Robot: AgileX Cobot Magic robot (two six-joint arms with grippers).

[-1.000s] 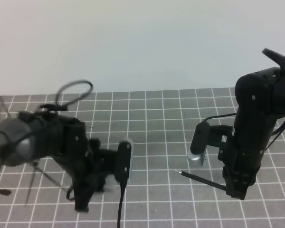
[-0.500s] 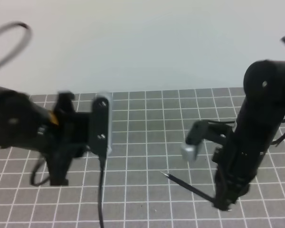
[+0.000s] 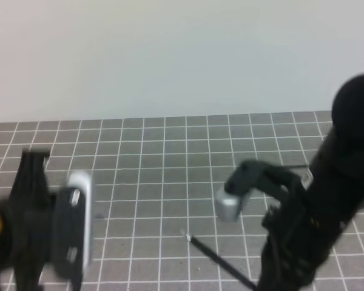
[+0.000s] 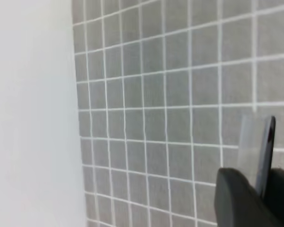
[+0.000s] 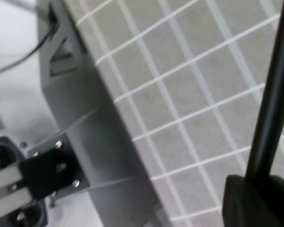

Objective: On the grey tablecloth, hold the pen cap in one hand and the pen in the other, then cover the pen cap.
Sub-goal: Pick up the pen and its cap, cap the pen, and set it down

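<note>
The grey tablecloth (image 3: 170, 157) with its white grid fills the lower part of the exterior high view. My right gripper (image 5: 261, 189) is shut on the pen (image 5: 273, 99), a long thin black stick. In the exterior high view the pen (image 3: 215, 257) points left and up from the right gripper (image 3: 264, 284), tip over the cloth. In the left wrist view my left gripper (image 4: 261, 191) is shut on the pen cap (image 4: 266, 146), a short dark tube standing out between the fingers (image 4: 236, 201). In the exterior high view the left arm (image 3: 42, 230) is blurred at the lower left, and the cap is hidden.
A white surface (image 4: 33, 113) borders the cloth's edge. In the right wrist view a grey box (image 5: 80, 123) with connectors stands beside the cloth. The right wrist camera (image 3: 229, 205) hangs above the pen.
The left arm has swung left and down to the lower left corner. The right arm has shifted, carrying the pen's tip further left and lower in the view.
</note>
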